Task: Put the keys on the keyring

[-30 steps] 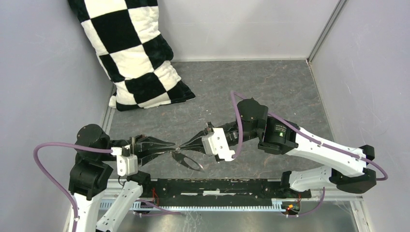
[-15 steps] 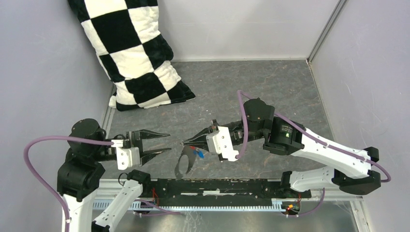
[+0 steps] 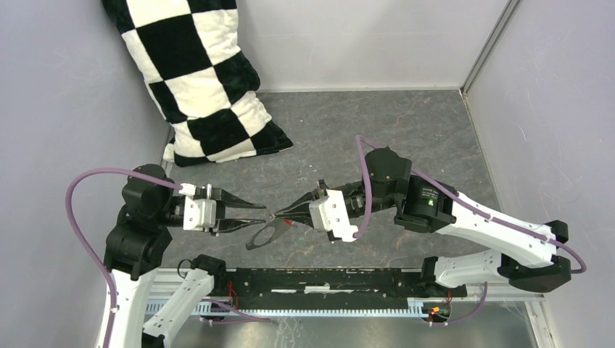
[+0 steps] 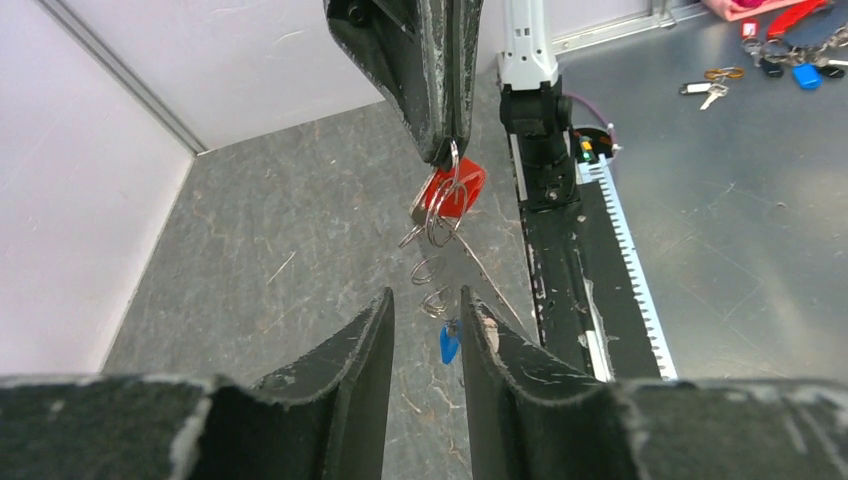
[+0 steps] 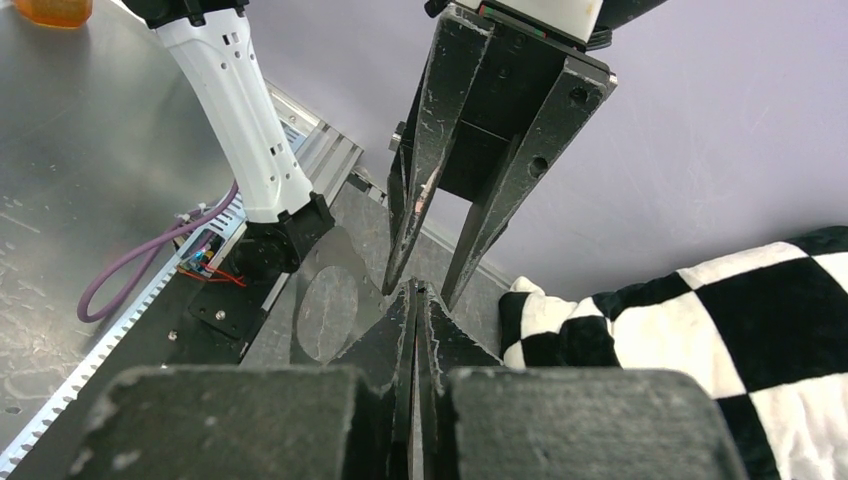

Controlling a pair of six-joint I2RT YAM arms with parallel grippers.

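Up in the far-left corner you've got the biggest thing around: a black-and-white checkered pillow [image 3: 196, 80], with its lower end resting on the table [image 3: 406, 138]. It's well apart from where your arms meet, so it isn't in the way. Next in size is the black rail [image 3: 333, 279], which runs across the near edge between the two bases, just below the work spot.

Your grippers point nose to nose over the near middle of the table. The right gripper [image 3: 277, 214] is clamped shut with the keyring [image 3: 261, 238] pinched at its tips. The grey loop hangs off them, down and toward the rail. I can't tell if its low end touches the table. The left gripper [image 3: 260, 214] has its jaws partly apart with nothing between them, and its tips are just short of the right one's.

On the left wrist cam, the red key [image 4: 455, 188] dangles right under the right gripper's tips on thin wire rings. The blue key [image 4: 449, 345] hangs lower and shows in the gap between your left fingers. Can't tell whether it touches one. A few spare keys [image 4: 712, 90] lie on the metal bench [image 4: 740, 230] beyond the rail, well away.

The table surface is mottled dark grey, boxed in by pale walls [image 3: 362, 43] at the back and on both sides. The far half and the right side are open. The near side is the tight one, with the loop hanging near the rail.
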